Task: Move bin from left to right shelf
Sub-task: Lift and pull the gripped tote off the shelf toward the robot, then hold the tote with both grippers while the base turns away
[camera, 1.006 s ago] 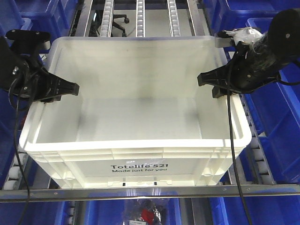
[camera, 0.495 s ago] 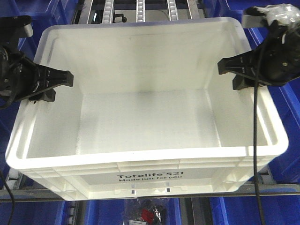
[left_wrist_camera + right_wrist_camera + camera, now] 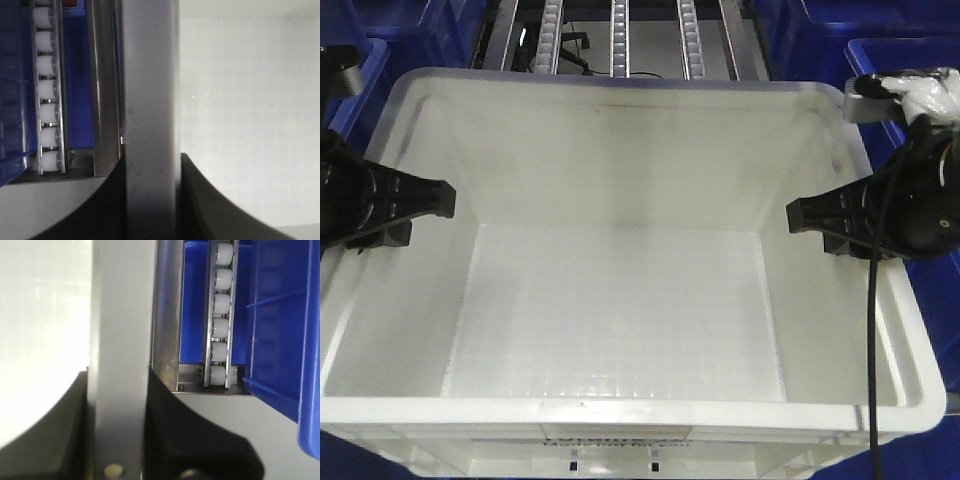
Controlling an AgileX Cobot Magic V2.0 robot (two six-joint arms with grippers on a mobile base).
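Closer now, the bin (image 3: 620, 130) has side rims between both jaws.

Three roller tracks (image 3: 618, 30) run off toward twelve o'clock in the front view, flanked by bare metal rails (image 3: 735, 35). Between them the dark legs of an office chair (image 3: 575, 45) show against grey floor (image 3: 655, 40). Dark blue crates (image 3: 810, 25) sit at eleven and one o'clock. The left wrist view shows white rollers (image 3: 48, 100) at nine o'clock beside a steel rail (image 3: 102, 90). The right wrist view shows a similar roller strip (image 3: 220, 315) at one o'clock, with a blue crate wall (image 3: 285, 340) at three.
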